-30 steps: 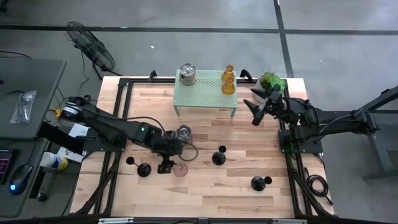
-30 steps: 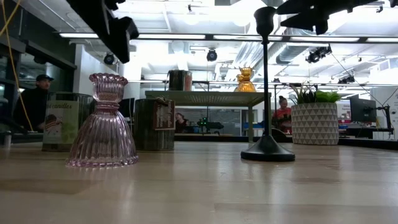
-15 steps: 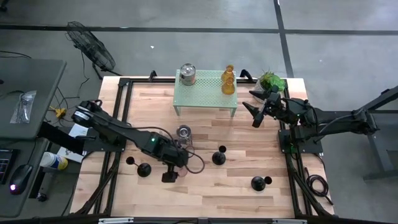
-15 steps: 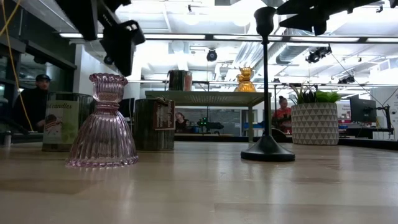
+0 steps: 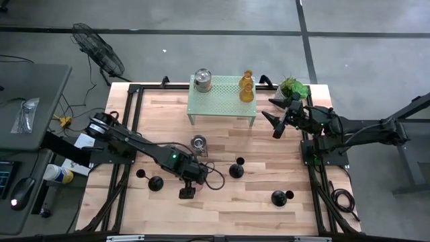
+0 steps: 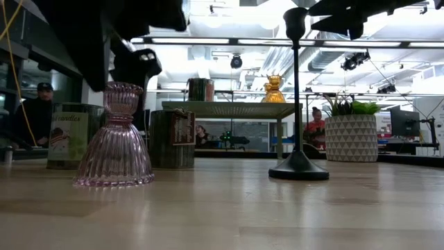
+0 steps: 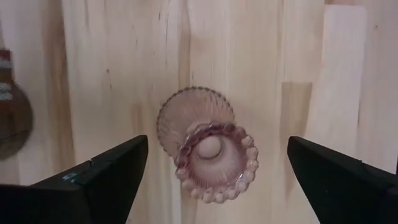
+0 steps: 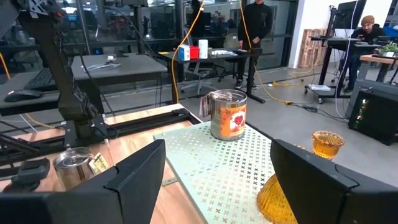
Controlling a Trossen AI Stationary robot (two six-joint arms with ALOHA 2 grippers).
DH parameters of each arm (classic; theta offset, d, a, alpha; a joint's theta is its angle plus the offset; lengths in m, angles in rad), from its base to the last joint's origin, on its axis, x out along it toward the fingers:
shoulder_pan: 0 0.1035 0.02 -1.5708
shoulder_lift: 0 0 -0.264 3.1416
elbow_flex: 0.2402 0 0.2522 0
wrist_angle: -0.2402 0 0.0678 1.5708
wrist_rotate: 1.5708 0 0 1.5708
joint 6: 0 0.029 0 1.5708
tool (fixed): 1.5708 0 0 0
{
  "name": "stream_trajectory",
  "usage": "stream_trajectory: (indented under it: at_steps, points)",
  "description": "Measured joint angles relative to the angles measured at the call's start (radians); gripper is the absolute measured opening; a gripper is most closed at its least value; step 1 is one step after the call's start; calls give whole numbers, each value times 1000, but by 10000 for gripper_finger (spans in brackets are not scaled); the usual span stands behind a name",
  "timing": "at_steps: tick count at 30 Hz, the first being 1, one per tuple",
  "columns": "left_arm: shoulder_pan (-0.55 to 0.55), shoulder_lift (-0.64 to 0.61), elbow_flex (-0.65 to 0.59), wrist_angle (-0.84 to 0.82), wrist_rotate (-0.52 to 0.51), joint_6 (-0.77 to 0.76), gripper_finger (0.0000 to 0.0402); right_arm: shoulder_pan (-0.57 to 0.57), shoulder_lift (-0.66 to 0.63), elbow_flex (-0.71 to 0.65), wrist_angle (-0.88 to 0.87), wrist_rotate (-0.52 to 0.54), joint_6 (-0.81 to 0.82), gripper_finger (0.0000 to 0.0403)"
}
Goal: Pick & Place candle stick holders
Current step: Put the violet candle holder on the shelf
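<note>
— So, where was the left gripper (image 7: 211, 171)?
— It hung directly over the pink glass candle holder (image 7: 207, 148), jaws spread wide, one finger (image 7: 93, 180) on either side and neither touching the glass. It held nothing.
— And the right one?
— The right gripper (image 5: 272, 119) waited in the air beside the pale green perforated rack (image 5: 222, 101), near the potted plant (image 5: 293, 86). Its fingers stood parted and empty.
— What lay under them?
— A pale wooden table (image 5: 222, 212) of glued planks in a black frame. Beyond it was a workshop with strip lights, desks and a few people.
— How did the pink holder look?
— Ribbed, with a flared skirt base, a narrow waist and a beaded rim; it stood upright near the table's front left of centre.
— The rest?
— Two amber glass holders (image 5: 246, 87) and a metal tin (image 5: 202, 80) stood on the rack. Another metal tin (image 5: 198, 142) stood just beyond the left gripper, and three black round-based sticks (image 5: 236, 169) were scattered across the front.
</note>
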Motion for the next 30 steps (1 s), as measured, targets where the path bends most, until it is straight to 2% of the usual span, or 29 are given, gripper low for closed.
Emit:
stream_trajectory:
  at_steps: [17, 25, 30]
  points:
    - [2, 4, 0, 3, 7, -10, 217, 0, 0, 0, 0, 2, 0, 284]
    - [2, 4, 0, 5, 10, -13, 172, 0, 0, 0, -1, 2, 0, 284]
    - [2, 4, 0, 5, 10, -13, 167, 0, 0, 0, -2, 2, 0, 284]
